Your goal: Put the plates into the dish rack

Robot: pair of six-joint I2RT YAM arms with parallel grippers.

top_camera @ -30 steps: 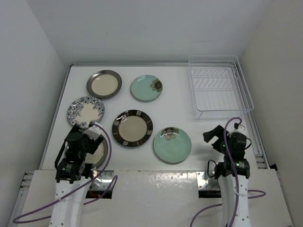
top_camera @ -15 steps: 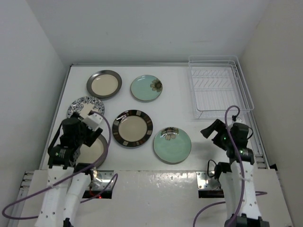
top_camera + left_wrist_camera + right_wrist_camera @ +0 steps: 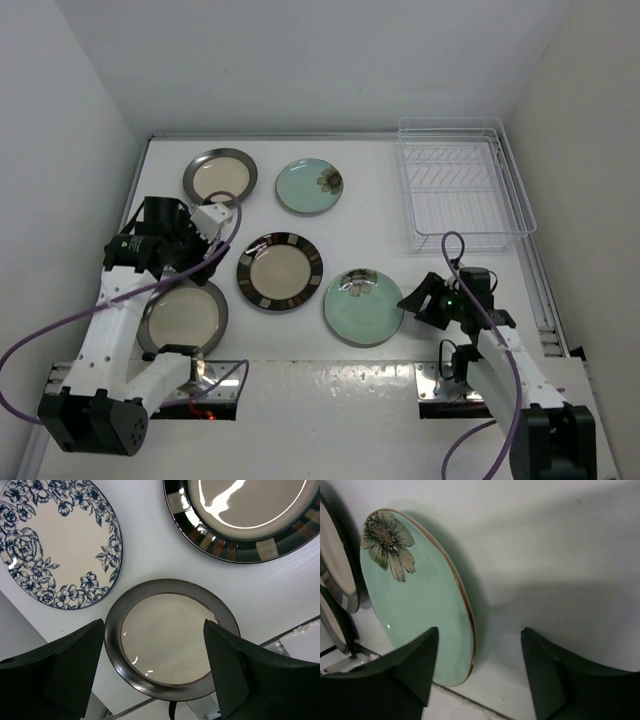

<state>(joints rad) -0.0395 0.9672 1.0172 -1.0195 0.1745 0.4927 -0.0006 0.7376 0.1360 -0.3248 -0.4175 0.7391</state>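
Note:
Five plates show in the top view: a cream dark-rimmed plate (image 3: 220, 178) and a mint green flower plate (image 3: 310, 186) at the back, a brown-striped plate (image 3: 280, 271) in the middle, a second mint green plate (image 3: 364, 306) and a second cream dark-rimmed plate (image 3: 185, 316) near the front. My raised left arm hides the white-blue floral plate there; it shows in the left wrist view (image 3: 55, 545). My left gripper (image 3: 172, 262) (image 3: 154, 625) is open, high above the near cream plate (image 3: 170, 637). My right gripper (image 3: 415, 300) (image 3: 480, 630) is open, straddling the near mint plate's right rim (image 3: 470, 625). The white wire dish rack (image 3: 465, 190) holds nothing.
The rack stands at the back right against the right wall. White walls close in the table on the left, back and right. A metal mounting strip (image 3: 330, 375) with the arm bases runs along the front edge. Purple cables hang from both arms.
My left arm has risen and swung back over the floral plate. My right gripper has dropped and moved left to the near mint plate's right edge.

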